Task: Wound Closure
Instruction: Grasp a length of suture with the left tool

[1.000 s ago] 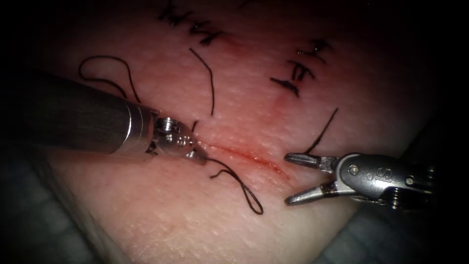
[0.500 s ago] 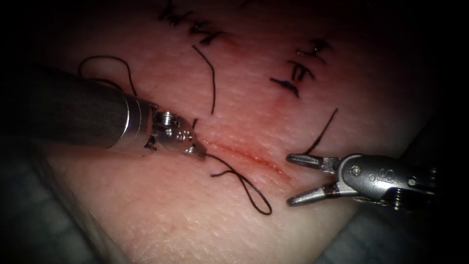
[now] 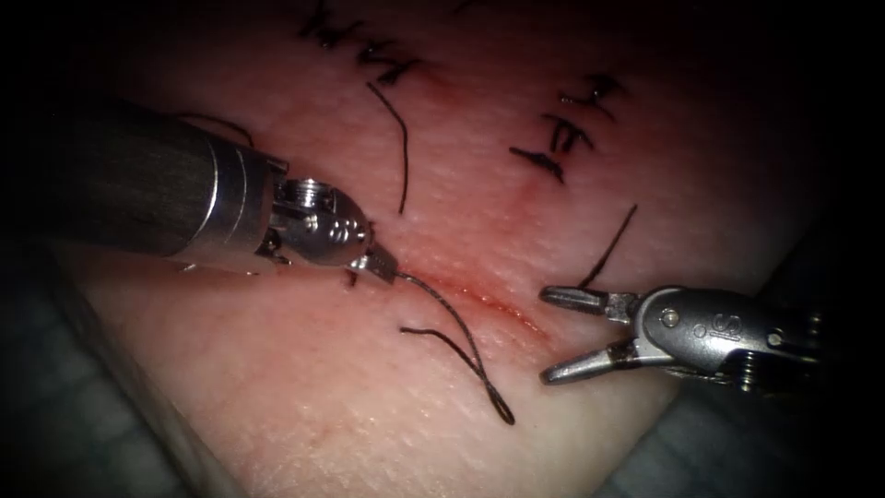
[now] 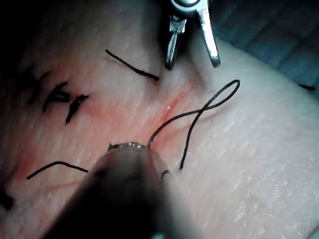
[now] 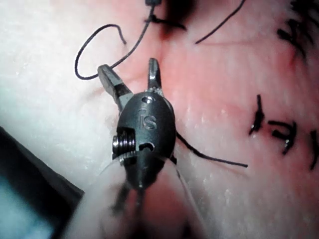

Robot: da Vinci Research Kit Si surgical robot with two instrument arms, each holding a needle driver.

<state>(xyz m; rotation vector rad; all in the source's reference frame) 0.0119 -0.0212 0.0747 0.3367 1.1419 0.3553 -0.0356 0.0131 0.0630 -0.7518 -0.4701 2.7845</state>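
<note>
The tissue [image 3: 369, 406] is lying across the scene, pale at its near edge and reddened around the cut [image 3: 479, 300], which is running from centre-left down toward the right. The left tool [image 3: 383, 267] is reaching in from the left on a thick dark shaft, its wrist bent down and rightward so the tip is sitting at the left end of the cut. Its jaws are pinching closed on the thread [image 3: 456, 332], which is leaving the tip, crossing the cut and curling into a narrow loop on the near side, with a free end lying just left of the loop. The right tool [image 3: 553, 337] is coming in from the right, lying almost level, with its jaws spread wide and gripping nothing, hovering at the right end of the cut. Dark stitches [image 3: 562, 138] are sitting on the far tissue, and loose cut ends [image 3: 398, 148] are lying between them and the cut. I cannot tell where the needle is.
</note>
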